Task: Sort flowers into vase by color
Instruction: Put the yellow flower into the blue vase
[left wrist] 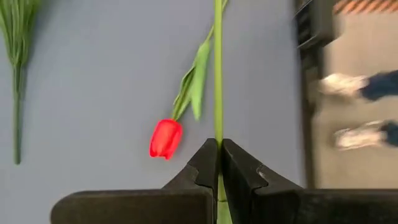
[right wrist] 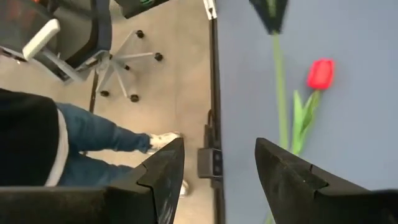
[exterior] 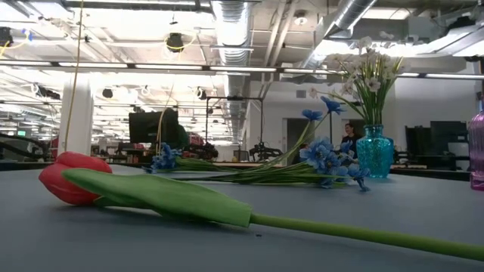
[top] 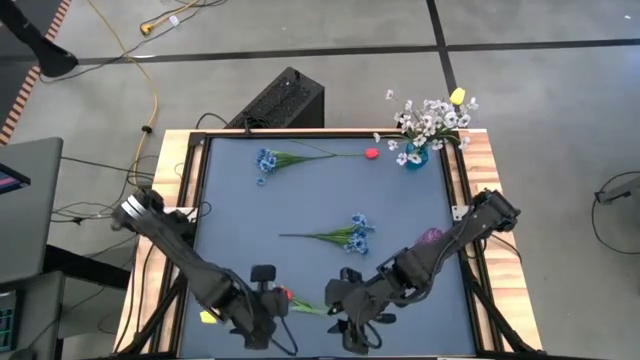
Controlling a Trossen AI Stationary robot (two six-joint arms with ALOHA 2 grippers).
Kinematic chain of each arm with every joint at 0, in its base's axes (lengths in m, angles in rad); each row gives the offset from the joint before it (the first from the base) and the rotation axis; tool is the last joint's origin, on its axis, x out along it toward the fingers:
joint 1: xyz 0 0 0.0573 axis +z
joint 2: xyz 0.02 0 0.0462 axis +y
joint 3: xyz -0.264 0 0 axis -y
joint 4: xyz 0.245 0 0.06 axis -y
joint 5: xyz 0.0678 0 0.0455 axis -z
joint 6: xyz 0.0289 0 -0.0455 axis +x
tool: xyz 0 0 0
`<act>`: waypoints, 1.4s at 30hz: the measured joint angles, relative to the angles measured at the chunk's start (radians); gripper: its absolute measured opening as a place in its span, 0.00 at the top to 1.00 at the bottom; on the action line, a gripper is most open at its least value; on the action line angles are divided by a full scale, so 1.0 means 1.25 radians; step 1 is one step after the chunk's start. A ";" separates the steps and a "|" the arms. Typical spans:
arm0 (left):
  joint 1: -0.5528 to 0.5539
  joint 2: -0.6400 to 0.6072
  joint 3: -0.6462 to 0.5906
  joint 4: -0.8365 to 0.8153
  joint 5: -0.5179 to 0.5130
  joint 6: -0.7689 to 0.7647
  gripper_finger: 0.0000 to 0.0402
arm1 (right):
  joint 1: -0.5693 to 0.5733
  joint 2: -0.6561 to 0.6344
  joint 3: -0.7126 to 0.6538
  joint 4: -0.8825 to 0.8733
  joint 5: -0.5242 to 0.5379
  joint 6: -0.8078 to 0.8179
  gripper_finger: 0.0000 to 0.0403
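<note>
A red tulip [top: 287, 295] lies on the blue mat near the table's near edge. Its bud [exterior: 72, 177] and leaf rest flat on the mat. My left gripper [top: 275, 303] is beside the bud, shut on a thin green stem [left wrist: 217, 74]. That stem runs toward my right gripper [top: 335, 305]. The stem is not the red tulip's own. My right gripper [right wrist: 221, 152] is open, just right of the tulip, and the stem [right wrist: 280, 93] leads toward its gap. A teal vase [top: 415, 155] at the far right corner holds white sprays and a yellow bud. My left gripper pinches the green stem [left wrist: 217, 134] between its two fingers, right beside the red bud [left wrist: 165, 138]. The fingers come from the table's left, and the stem lies along the slit between them. It runs straight out past the tips over the mat.
Blue flowers [top: 355, 235] lie mid-table, and another blue flower [top: 265, 160] and a red tulip [top: 372, 153] lie near the far edge. A purple vase [top: 430, 237] stands by the right arm. A small yellow thing [top: 208, 317] lies beside the left arm. A person's legs [right wrist: 106, 137] show past the near edge.
</note>
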State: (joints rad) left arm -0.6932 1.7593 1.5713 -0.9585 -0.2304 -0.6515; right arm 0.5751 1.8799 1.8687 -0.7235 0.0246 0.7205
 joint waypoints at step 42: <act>0.222 -0.386 -0.161 0.310 0.124 -0.452 1.00 | -0.074 -0.060 0.000 0.029 0.590 -1.152 0.47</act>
State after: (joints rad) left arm -0.4156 1.2770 1.3697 -0.5705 -0.0757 -1.2167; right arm 0.4823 1.8045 1.8690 -0.6870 0.7621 -0.7189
